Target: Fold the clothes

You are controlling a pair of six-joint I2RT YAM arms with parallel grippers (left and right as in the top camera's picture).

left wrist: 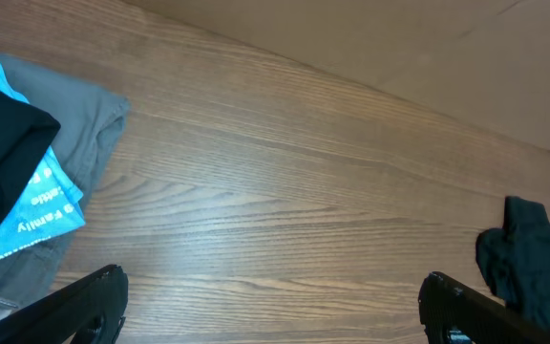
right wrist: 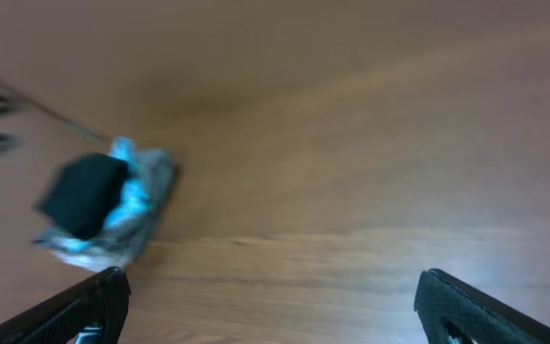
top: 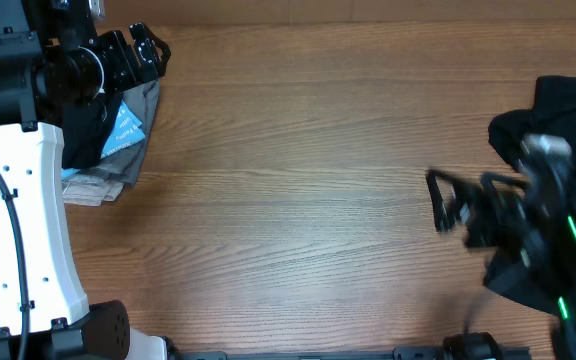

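Black T-shirts (top: 568,105) lie heaped at the right edge of the wooden table (top: 298,150), and with my left gripper (left wrist: 273,282) and right gripper (right wrist: 273,277) both spread wide and empty, I risk pinching several bunched layers together or dragging the heap off the edge.

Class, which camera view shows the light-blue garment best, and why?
The left wrist view: the light-blue garment is close and sharp there, and its white print is visible. The overhead view shows only a small strip of it, the rest covered. The right wrist view shows it far off and blurred.
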